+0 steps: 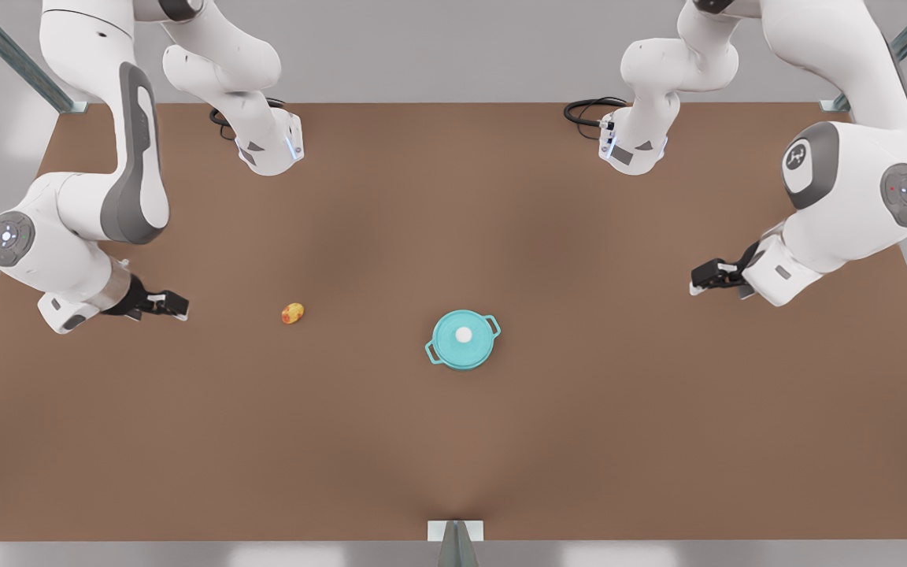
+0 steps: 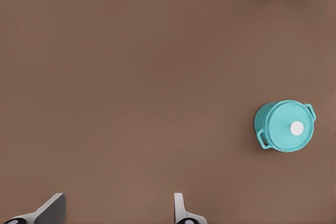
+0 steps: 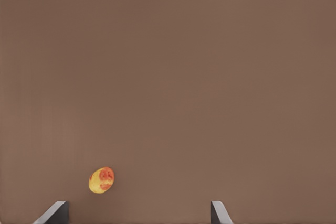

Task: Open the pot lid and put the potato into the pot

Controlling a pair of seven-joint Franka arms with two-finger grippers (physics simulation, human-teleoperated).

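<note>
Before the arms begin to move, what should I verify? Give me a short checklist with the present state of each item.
1. Flat round teal pot lid sits closed on the small teal pot with loop handles, so it must come off first: ok.
2. White knob on the lid is free, nothing touches it: ok.
3. Left gripper, at the front view's right, is open, empty and apart from the pot: ok.
4. Right gripper, at the front view's left, is open and empty: ok.
5. Small yellow potato with orange-red blotches lies free on the brown table, near the right gripper: ok.
6. Pot interior is empty: cannot tell, the lid covers it.
</note>
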